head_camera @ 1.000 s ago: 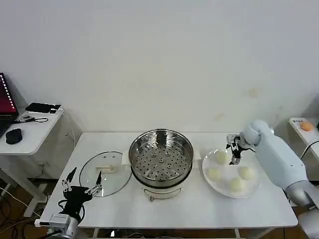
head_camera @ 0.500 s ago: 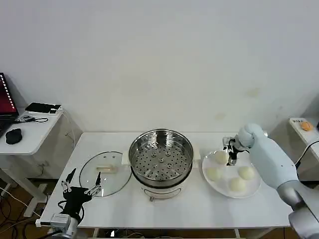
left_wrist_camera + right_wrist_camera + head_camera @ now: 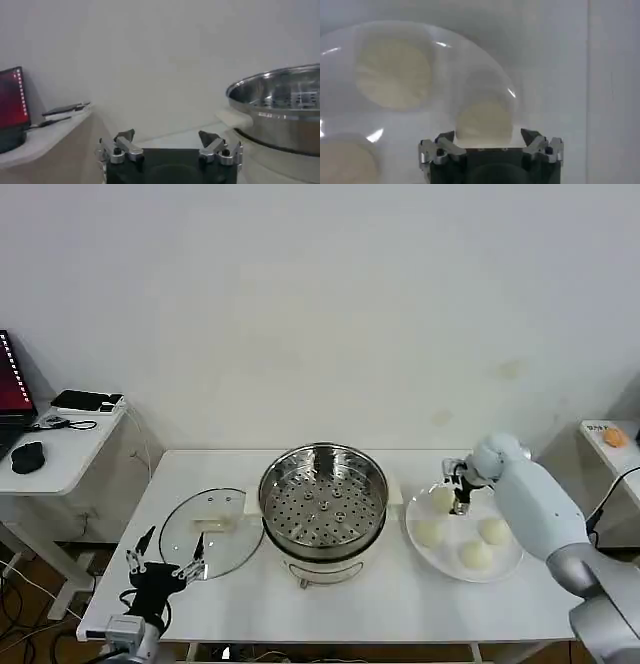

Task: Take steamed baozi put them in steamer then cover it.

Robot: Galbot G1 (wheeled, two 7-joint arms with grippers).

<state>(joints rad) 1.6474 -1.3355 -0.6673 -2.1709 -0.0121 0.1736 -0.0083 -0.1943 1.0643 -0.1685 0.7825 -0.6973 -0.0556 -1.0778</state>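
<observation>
Several cream-white baozi lie on a white plate (image 3: 440,565) at the table's right. My right gripper (image 3: 458,490) hangs open over the plate's far left part, at the baozi (image 3: 441,498) farthest back. In the right wrist view that baozi (image 3: 484,122) sits between the spread fingers of the gripper (image 3: 487,137), and two more baozi (image 3: 395,75) lie farther off. The shiny steamer (image 3: 322,499) stands mid-table, its perforated tray bare. The glass cover (image 3: 210,534) lies flat to its left. My left gripper (image 3: 165,565) waits open at the table's front left corner.
A side table (image 3: 55,449) with a phone, a mouse and a laptop stands to the far left. In the left wrist view the steamer's wall (image 3: 280,110) rises close beside the left gripper (image 3: 166,136). A shelf with an orange object (image 3: 615,438) is at the far right.
My right gripper has shifted left over the plate and closed in on the baozi farthest back. The left gripper has sunk slightly lower.
</observation>
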